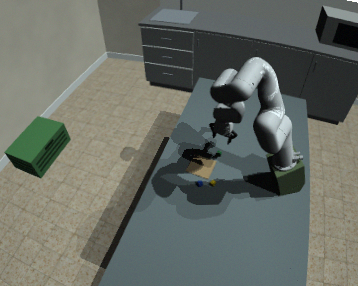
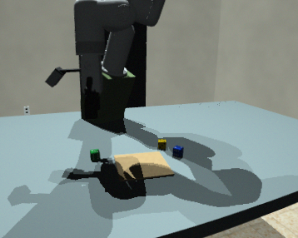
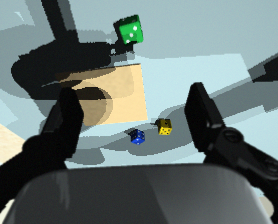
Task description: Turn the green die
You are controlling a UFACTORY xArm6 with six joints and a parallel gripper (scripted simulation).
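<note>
The green die [image 1: 218, 153] lies on the table just off a corner of the tan mat [image 1: 202, 167]. It also shows in the exterior view [image 2: 95, 153] to the left of the mat [image 2: 144, 165]. The blue die [image 1: 199, 183] and the yellow die [image 1: 213, 182] lie side by side on the table past the mat's other side. My gripper [image 1: 222, 137] hangs above the green die, open and empty. In the wrist view the fingers stand wide apart, with the green die [image 3: 129, 30] far ahead, the mat [image 3: 107, 97] below left, and the blue die [image 3: 137, 136] and yellow die [image 3: 164, 126] between them.
The arm's green base block [image 1: 289, 176] stands on the table to the right of the dice. The table's left edge [image 1: 153, 172] runs close to the mat. A counter with a microwave [image 1: 343, 28] stands behind.
</note>
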